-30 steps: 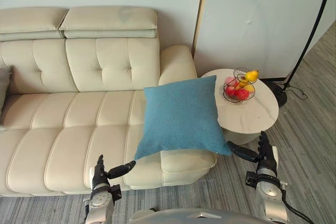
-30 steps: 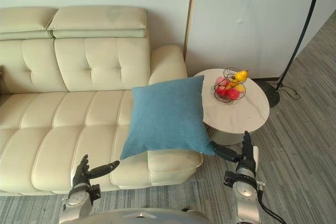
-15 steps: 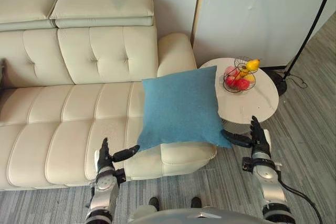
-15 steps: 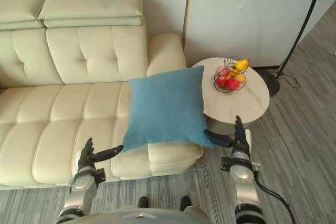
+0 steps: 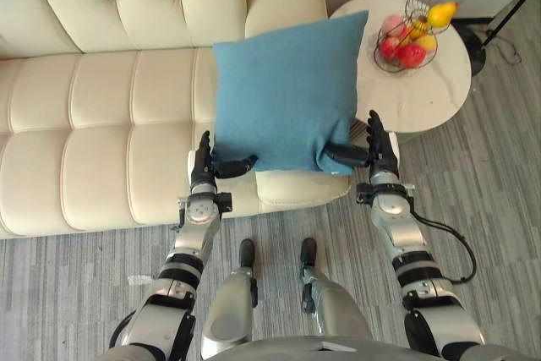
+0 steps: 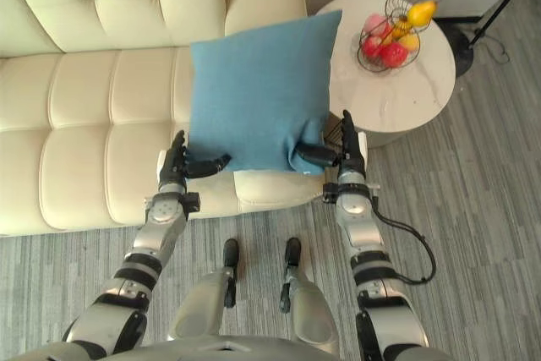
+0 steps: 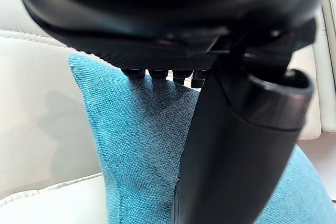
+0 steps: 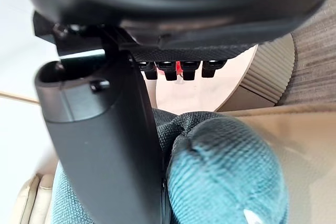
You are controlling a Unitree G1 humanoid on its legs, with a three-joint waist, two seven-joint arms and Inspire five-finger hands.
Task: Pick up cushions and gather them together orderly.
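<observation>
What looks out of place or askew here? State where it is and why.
The blue cushion sits tilted at the cream sofa's armrest end, its upper corner jutting toward the round side table. Everything else looks orderly, with the fruit basket upright.

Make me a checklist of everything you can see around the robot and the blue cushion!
Surface: cream sofa, tufted seat and back.
Job's things: one blue cushion propped at the sofa's armrest end, a top corner overlapping the round side table.
Clutter: wire fruit basket on the table.
Hands: left hand open, thumb at the cushion's lower left corner; right hand open, thumb at its lower right corner.
Cables: thin cord by the floor lamp's base.
Surroundings: grey striped floor.
</observation>
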